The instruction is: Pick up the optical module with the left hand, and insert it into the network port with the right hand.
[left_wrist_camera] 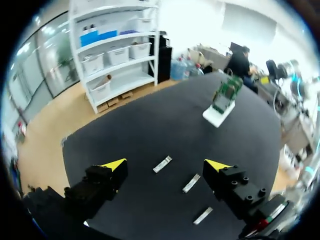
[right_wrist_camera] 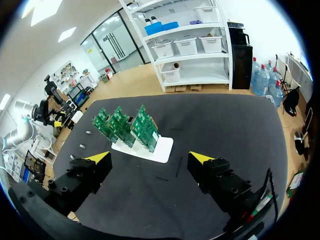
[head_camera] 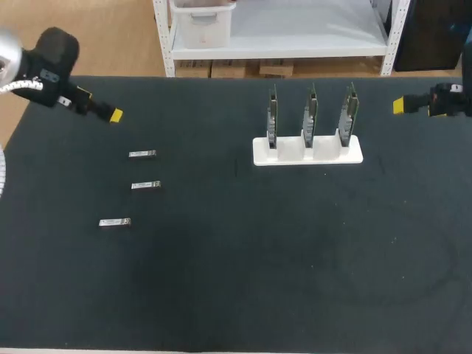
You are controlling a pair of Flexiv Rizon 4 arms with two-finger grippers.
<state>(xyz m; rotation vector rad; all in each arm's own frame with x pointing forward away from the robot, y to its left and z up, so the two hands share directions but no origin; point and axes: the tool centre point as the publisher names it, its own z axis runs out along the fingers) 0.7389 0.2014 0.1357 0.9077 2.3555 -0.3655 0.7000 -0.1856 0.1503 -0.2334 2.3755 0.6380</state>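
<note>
Table [head_camera: 221, 280] with a dark top fills the head view. Three modules lie flat on its left part, apart from one another: the far module [head_camera: 142, 154], the middle module [head_camera: 146, 185] and the near module [head_camera: 115, 222]. None is held. Right of the middle stands a white stand [head_camera: 307, 153] with three green boards [head_camera: 311, 114] upright in it, side by side. The left gripper [head_camera: 114, 115] hangs over the far left corner, well apart from the modules. The right gripper [head_camera: 399, 105] hangs at the far right edge, off to the side of the stand.

In the left wrist view the left gripper [left_wrist_camera: 165, 165] has its fingers spread wide, with nothing between them. On the table below lie the far module [left_wrist_camera: 162, 164], the middle module [left_wrist_camera: 191, 183] and the near module [left_wrist_camera: 203, 215]. The stand [left_wrist_camera: 218, 114] is well ahead.

In the right wrist view the right gripper [right_wrist_camera: 150, 158] is likewise spread and holds nothing. The stand [right_wrist_camera: 161, 150] and its boards [right_wrist_camera: 125, 122] lie just ahead of the fingers. The modules [right_wrist_camera: 82, 146] are small specks left of the stand.
</note>
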